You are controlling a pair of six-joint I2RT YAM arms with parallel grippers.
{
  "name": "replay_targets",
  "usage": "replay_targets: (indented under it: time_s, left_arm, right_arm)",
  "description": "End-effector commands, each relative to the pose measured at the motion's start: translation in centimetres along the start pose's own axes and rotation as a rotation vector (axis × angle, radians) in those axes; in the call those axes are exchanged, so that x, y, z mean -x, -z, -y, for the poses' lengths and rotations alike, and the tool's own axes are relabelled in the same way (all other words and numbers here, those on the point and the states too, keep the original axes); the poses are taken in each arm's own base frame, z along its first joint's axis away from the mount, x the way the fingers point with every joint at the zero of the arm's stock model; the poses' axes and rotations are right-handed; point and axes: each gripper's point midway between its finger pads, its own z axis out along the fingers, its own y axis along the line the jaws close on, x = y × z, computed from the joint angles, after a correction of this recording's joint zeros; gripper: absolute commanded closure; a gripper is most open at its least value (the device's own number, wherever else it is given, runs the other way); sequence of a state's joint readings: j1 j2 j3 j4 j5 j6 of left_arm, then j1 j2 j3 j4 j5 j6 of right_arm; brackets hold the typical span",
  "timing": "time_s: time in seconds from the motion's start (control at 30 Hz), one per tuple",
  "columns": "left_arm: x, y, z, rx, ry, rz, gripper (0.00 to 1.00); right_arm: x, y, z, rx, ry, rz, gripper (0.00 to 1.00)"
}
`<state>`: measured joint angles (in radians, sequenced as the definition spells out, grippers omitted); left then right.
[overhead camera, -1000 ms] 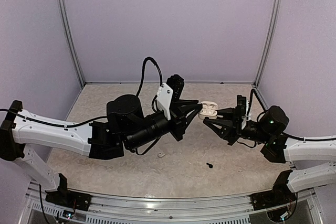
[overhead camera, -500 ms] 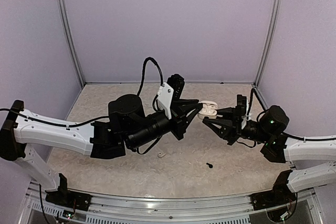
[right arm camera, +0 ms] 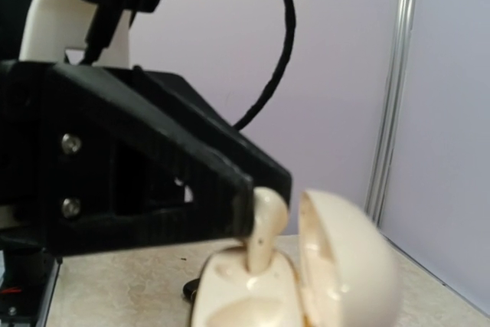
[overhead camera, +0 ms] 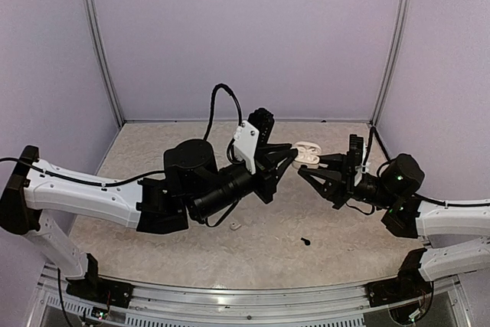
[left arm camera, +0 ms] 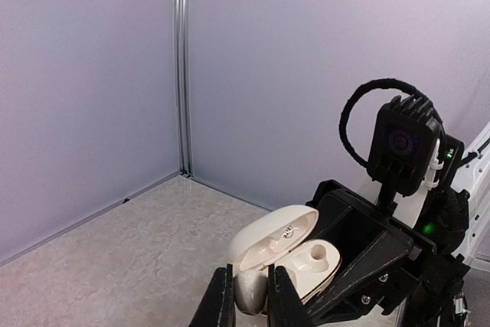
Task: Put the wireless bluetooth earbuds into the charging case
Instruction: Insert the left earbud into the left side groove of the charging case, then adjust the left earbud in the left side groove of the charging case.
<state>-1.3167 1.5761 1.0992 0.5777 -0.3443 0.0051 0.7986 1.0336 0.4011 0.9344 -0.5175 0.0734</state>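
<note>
Charging case [overhead camera: 306,154] is being held clear of the table [overhead camera: 253,258], lid open, by the right gripper [overhead camera: 315,168], whose jaws are clamped on its base. A white earbud [left arm camera: 250,285] is being pinched between the closed fingers of the left gripper [left arm camera: 250,298], tip to tip with the case.

Right wrist view: the earbud's stem is being pointed downward, roughly upright, its lower end touching or just entering the near socket of the case base. The lid is standing just beyond it, on the side away from the left arm.

Left wrist view: the other socket appears empty, though this cannot be told for certain.

Judgement: everything is being decided by stem-to-socket alignment — a short push down along the stem's axis is being called for.

A loose white earbud [overhead camera: 234,226] and a black earbud [overhead camera: 305,241] are lying on the table below, well apart from both grippers.
</note>
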Motion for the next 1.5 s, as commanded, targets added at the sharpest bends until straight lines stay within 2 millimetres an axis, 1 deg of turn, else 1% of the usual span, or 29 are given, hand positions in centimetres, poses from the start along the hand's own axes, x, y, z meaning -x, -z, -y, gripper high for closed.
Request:
replay_targets:
  time_s: [0.0, 0.1, 0.17, 0.23, 0.27, 0.3, 0.33, 0.37, 0.43, 0.53, 0.57, 0.6, 0.63, 0.7, 0.77, 0.93, 1.0, 1.2, 1.47]
  left_arm:
    - [-0.8, -0.5, 0.5, 0.007, -0.023, -0.032, 0.87]
    - [-0.5, -0.2, 0.9, -0.025, -0.035, -0.031, 0.72]
    - [0.2, 0.3, 1.6, -0.07, -0.065, -0.027, 0.63]
    - [0.7, 1.1, 2.2, -0.126, -0.089, -0.024, 0.54]
    - [1.6, 1.9, 2.5, -0.163, -0.101, -0.008, 0.49]
    - [2.0, 2.5, 2.5, -0.18, -0.114, -0.004, 0.44]
    - [1.9, 2.9, 2.5, -0.197, -0.127, -0.016, 0.42]
    - [2.2, 3.6, 2.5, -0.223, -0.142, -0.015, 0.4]
    - [1.8, 4.5, 2.2, -0.253, -0.172, -0.044, 0.38]
    - [1.3, 5.8, 1.2, -0.296, -0.207, -0.097, 0.37]
    - [1.4, 6.4, 1.0, -0.333, -0.216, -0.101, 0.37]
    - [2.0, 7.1, 0.6, -0.352, -0.224, -0.096, 0.36]
    - [2.0, 7.6, 0.1, -0.36, -0.237, -0.101, 0.36]
    - [2.8, 8.7, -0.5, -0.383, -0.273, -0.092, 0.35]
    - [2.6, 9.1, -0.7, -0.39, -0.314, -0.118, 0.35]
    - [1.7, 8.6, -0.4, -0.41, -0.344, -0.162, 0.36]
    - [1.4, 8.2, -0.3, -0.415, -0.342, -0.171, 0.36]
    - [1.2, 7.0, 0.5, -0.447, -0.335, -0.169, 0.38]
    - [1.0, 6.5, 1.7, -0.49, -0.333, -0.161, 0.39]
  right_arm:
    - [3.4, -0.2, -0.4, 0.016, 0.043, 0.099, 1.0]
    - [3.0, -0.2, -0.3, 0.01, 0.04, 0.085, 1.0]
    - [2.6, -0.1, -0.4, 0.011, 0.036, 0.074, 1.0]
    - [2.3, -0.1, -0.5, 0.016, 0.03, 0.062, 1.0]
    - [2.1, -0.1, -0.5, 0.017, 0.027, 0.056, 1.0]
    - [1.9, 0.0, -0.6, 0.02, 0.025, 0.051, 1.0]
    - [1.9, 0.0, -0.7, 0.024, 0.024, 0.047, 1.0]
    - [1.8, 0.1, -0.8, 0.029, 0.023, 0.042, 1.0]
    - [1.6, 0.2, -1.2, 0.051, 0.022, 0.03, 1.0]
    - [1.5, 0.2, -2.1, 0.107, 0.01, 0.008, 1.0]
    - [1.4, 0.2, -2.6, 0.135, 0.003, -0.001, 1.0]
    - [1.4, 0.2, -3.0, 0.163, -0.006, -0.008, 1.0]
    - [1.4, 0.2, -3.5, 0.193, -0.018, -0.016, 1.0]
    - [1.4, 0.3, -4.4, 0.25, -0.041, -0.027, 1.0]
    - [1.6, 0.3, -5.1, 0.298, -0.057, -0.031, 1.0]
    - [2.1, 0.2, -5.9, 0.364, -0.091, -0.032, 1.0]
    - [2.2, 0.2, -6.2, 0.387, -0.108, -0.037, 1.0]
    - [2.1, -0.1, -6.8, 0.425, -0.12, -0.052, 1.0]
    - [1.8, -0.2, -7.2, 0.44, -0.123, -0.061, 1.0]
